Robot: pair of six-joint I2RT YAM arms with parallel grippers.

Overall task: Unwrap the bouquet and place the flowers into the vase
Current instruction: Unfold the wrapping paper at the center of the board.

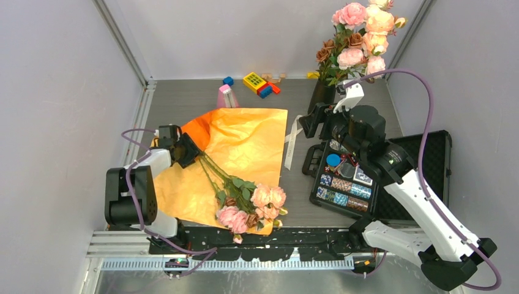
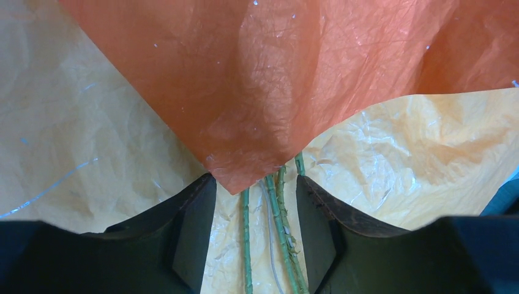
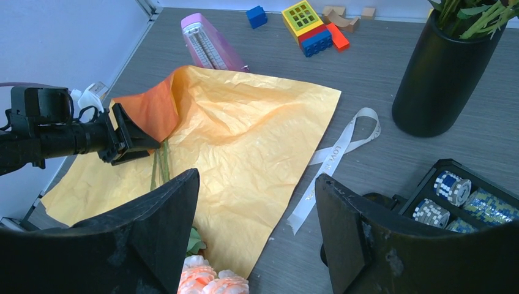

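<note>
The bouquet lies unwrapped. Its orange paper (image 1: 245, 135) is spread flat, with one darker corner (image 2: 257, 73) folded over the stem ends. The flowers (image 1: 254, 202) lie on the paper, pink heads toward the near edge and green stems (image 2: 278, 214) running up-left. My left gripper (image 1: 186, 150) (image 2: 256, 179) straddles those stems. Its jaws stand apart with a gap on each side, except that the right finger touches one stem. My right gripper (image 1: 309, 119) (image 3: 257, 177) hangs open and empty above the paper's right edge. The black vase (image 1: 322, 97) (image 3: 437, 79) stands at the back right with other roses in it.
A cream ribbon (image 1: 292, 139) (image 3: 333, 153) lies loose on the table right of the paper. A pink metronome (image 1: 226, 97) and toy bricks (image 1: 260, 84) sit at the back. A black case with poker chips (image 1: 343, 184) lies open on the right, under my right arm.
</note>
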